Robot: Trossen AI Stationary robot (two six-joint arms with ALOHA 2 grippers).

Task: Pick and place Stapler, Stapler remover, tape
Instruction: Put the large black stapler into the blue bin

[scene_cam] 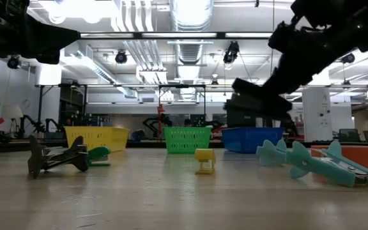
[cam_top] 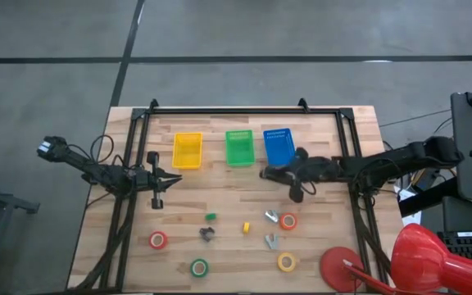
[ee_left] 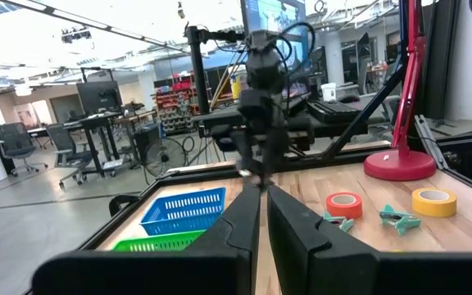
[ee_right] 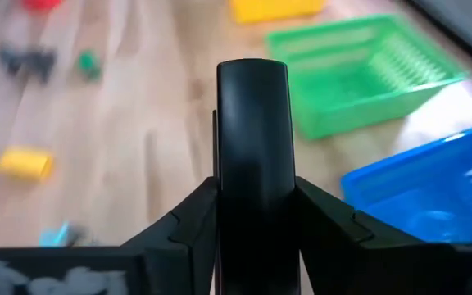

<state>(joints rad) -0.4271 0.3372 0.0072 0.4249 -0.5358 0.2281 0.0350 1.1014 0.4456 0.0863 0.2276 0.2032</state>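
The dark stapler (cam_top: 273, 174) is in my right gripper (cam_top: 289, 174), above the table just near of the blue basket (cam_top: 279, 146). In the low view the stapler (scene_cam: 254, 102) hangs clear of the wood. Four tape rolls lie flat on the near half of the table: red (cam_top: 158, 240), green (cam_top: 199, 267), yellow (cam_top: 287, 261) and orange-red (cam_top: 288, 220). A dark staple remover (cam_top: 208, 235) and two pale ones (cam_top: 271, 216) (cam_top: 272, 242) lie among them. My left gripper (cam_top: 170, 177) waits shut at the table's left, near the yellow basket (cam_top: 188, 150). My right gripper pinches the stapler between its two fingers (ee_right: 191, 213), one on each long side (ee_right: 252, 176). It comes from the table's right, slanting downward, and the stapler sticks out forward past the fingertips toward the left. The stapler is lifted clear of the table.
Yellow, green (cam_top: 239, 147) and blue baskets stand in a row along the far side. A small green piece (cam_top: 211, 216) and a small yellow piece (cam_top: 246, 228) lie mid-table. A red lamp base (cam_top: 341, 267) sits at the near right corner. A black frame borders the table.
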